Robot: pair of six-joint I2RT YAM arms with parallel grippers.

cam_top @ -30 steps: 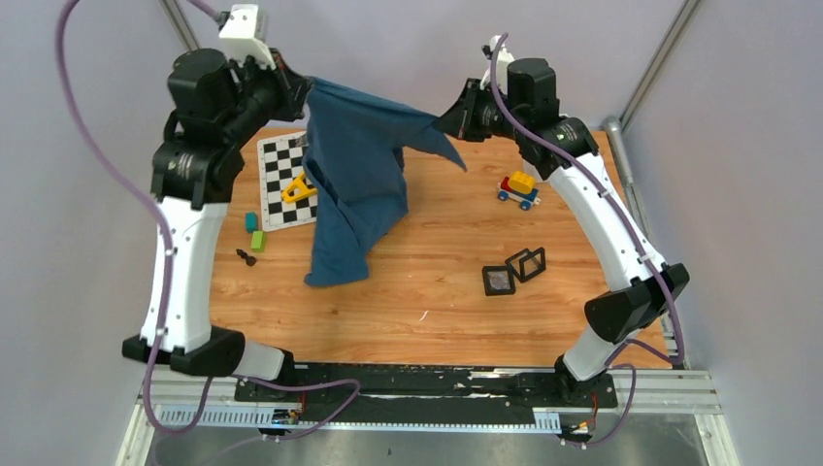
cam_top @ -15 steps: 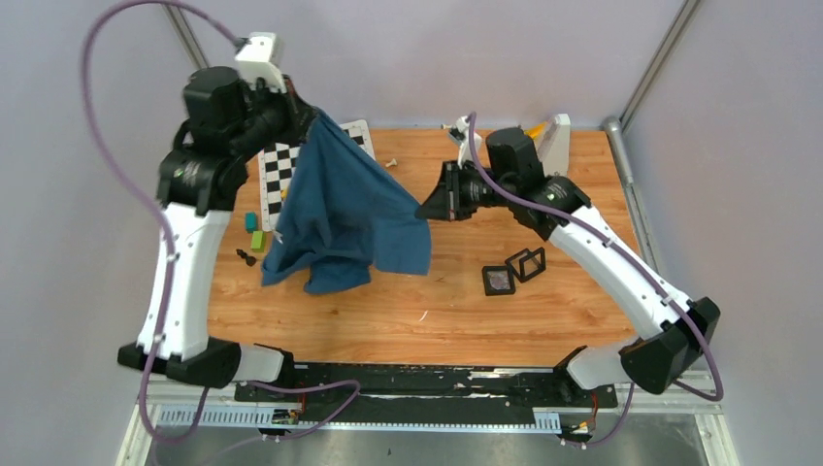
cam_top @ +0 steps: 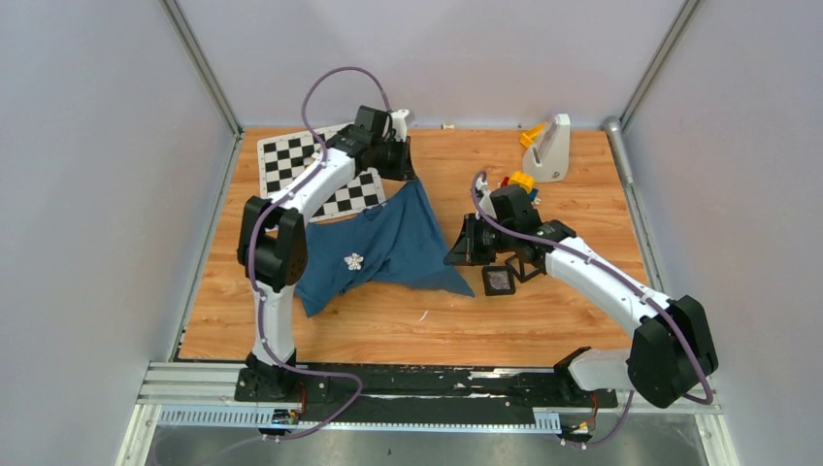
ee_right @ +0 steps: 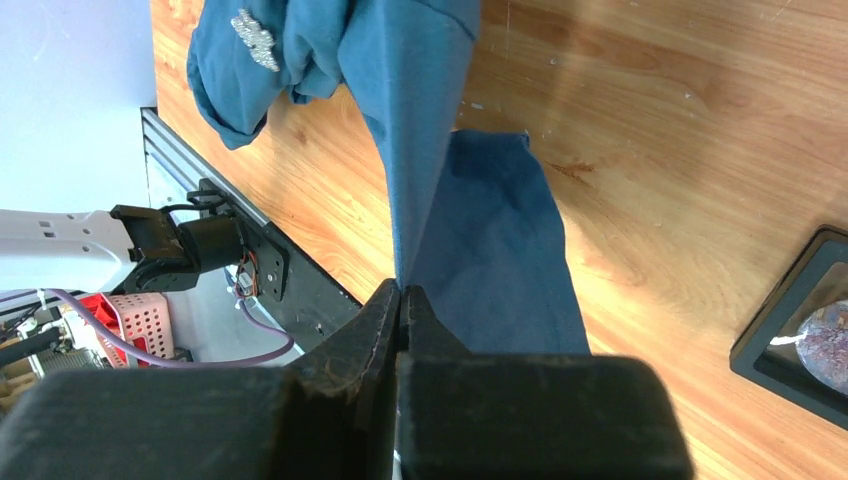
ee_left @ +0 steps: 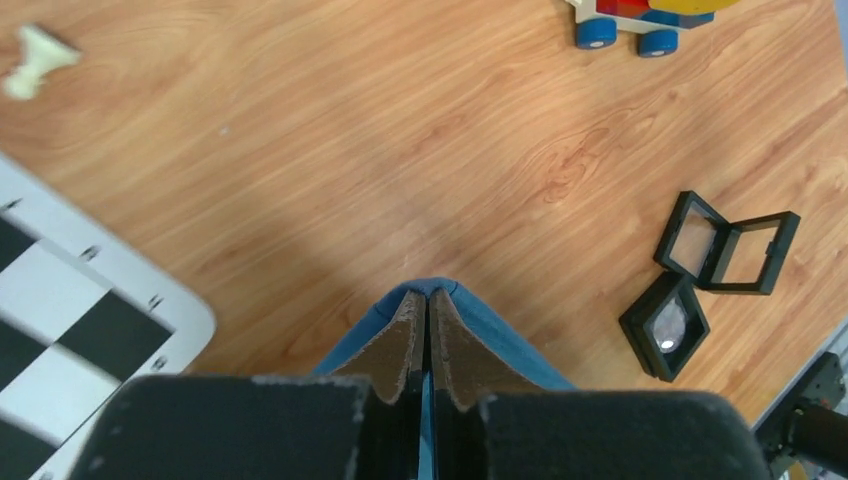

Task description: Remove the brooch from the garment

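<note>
The teal-blue garment [cam_top: 393, 248] lies spread low over the table between the arms. The tiny silvery-white brooch [cam_top: 354, 261] sits on its front left part and also shows in the right wrist view [ee_right: 254, 38]. My left gripper [cam_top: 406, 175] is shut on the garment's far corner [ee_left: 440, 292] beside the chequered board. My right gripper [cam_top: 454, 254] is shut on the garment's right edge [ee_right: 420, 180], with the cloth stretched from its jaws toward the brooch.
A chequered board [cam_top: 291, 165] lies at the back left. Two black square boxes [cam_top: 500, 280] sit just right of my right gripper, also in the left wrist view [ee_left: 700, 270]. A toy car [cam_top: 519, 181] and a white stand [cam_top: 553, 150] are at the back right. A pale chess piece [ee_left: 30, 62] lies on the wood.
Both arms have come down from high up, lowering the hanging garment until it is spread over the table. The brooch now faces up. Both grippers kept their hold.
</note>
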